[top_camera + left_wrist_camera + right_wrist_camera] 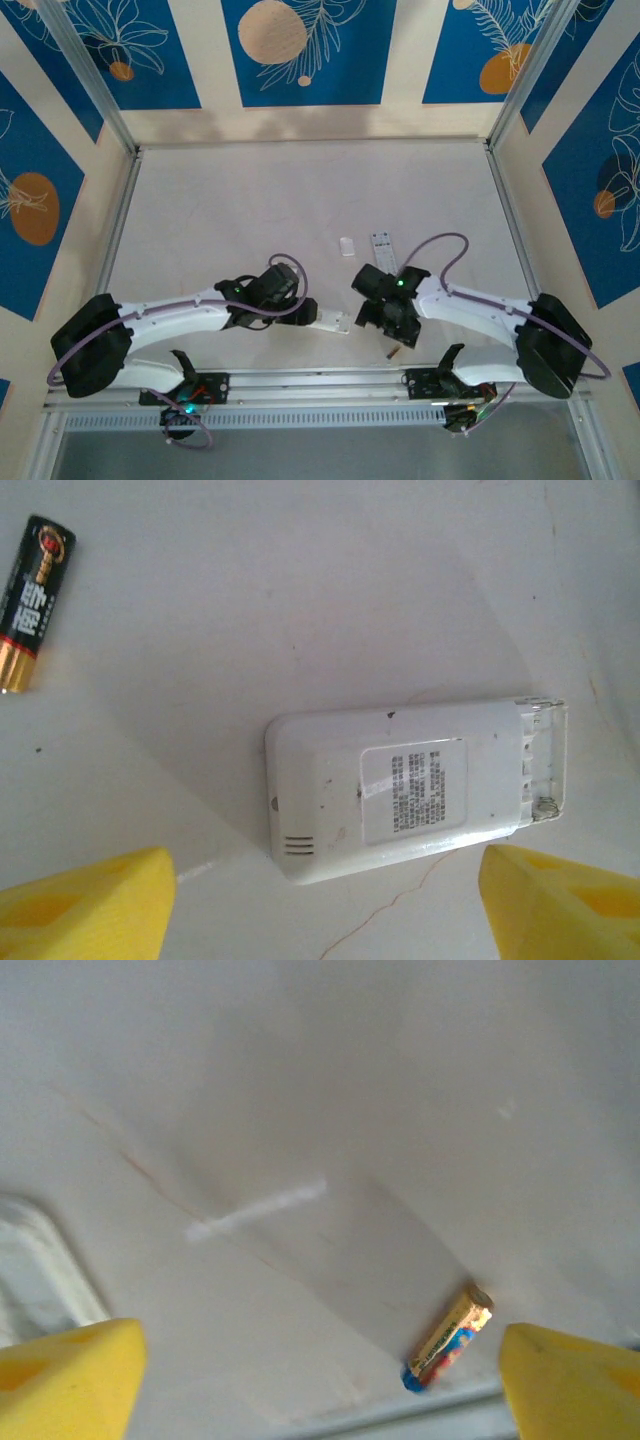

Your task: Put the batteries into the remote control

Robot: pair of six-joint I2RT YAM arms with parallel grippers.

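Your left hand (325,905) and right hand (320,1380) gape wide, empty; the remote control (400,790) shows a bare bay (540,765), one battery (35,600) near it, a second battery (448,1350) loose: all loading is left

Remote (400,790) face-down, bay open; batt (35,602) nearby.
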